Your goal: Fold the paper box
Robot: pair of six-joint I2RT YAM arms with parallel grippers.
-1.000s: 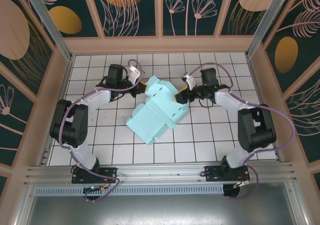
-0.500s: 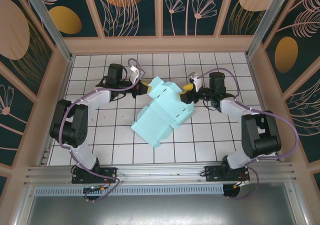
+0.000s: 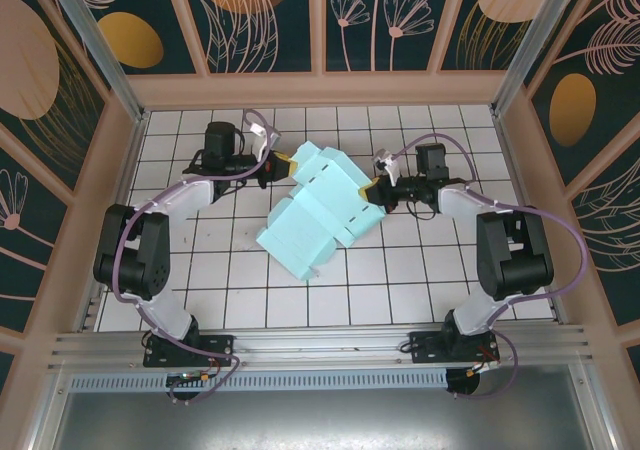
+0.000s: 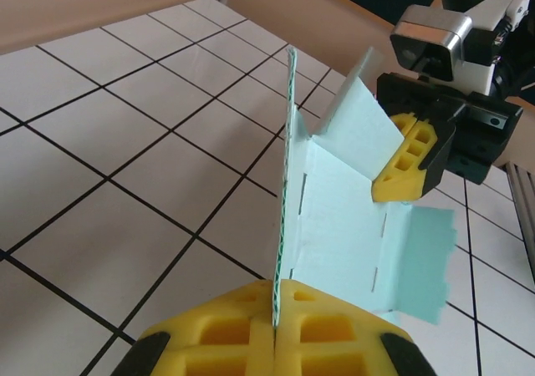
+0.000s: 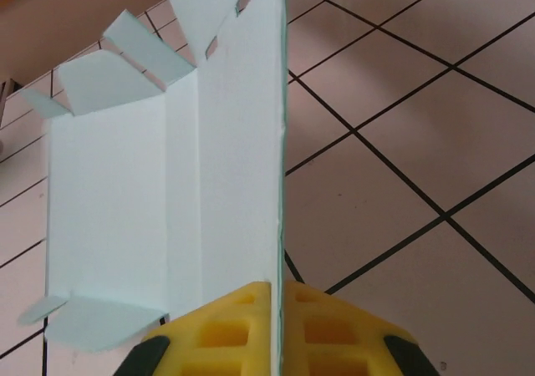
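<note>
From the top external view, the pale turquoise-blue thin card paper box (image 3: 312, 220) is seen on the white tiled table (image 3: 200, 280) between the two arms. Its long axis runs from far centre towards near left. Its far corner is pinched by the left gripper (image 3: 283, 168) and its right edge by the right gripper (image 3: 372, 192); neither is judged nearer.

In the left wrist view, the left gripper (image 4: 276, 313) is closed on an upright panel edge, and the box (image 4: 334, 226) extends straight ahead. The right gripper (image 4: 410, 163) is seen at the opposite flap.

In the right wrist view, the right gripper (image 5: 278, 305) is clamped on a raised wall, with the box (image 5: 150, 192) ahead and leftward.
</note>
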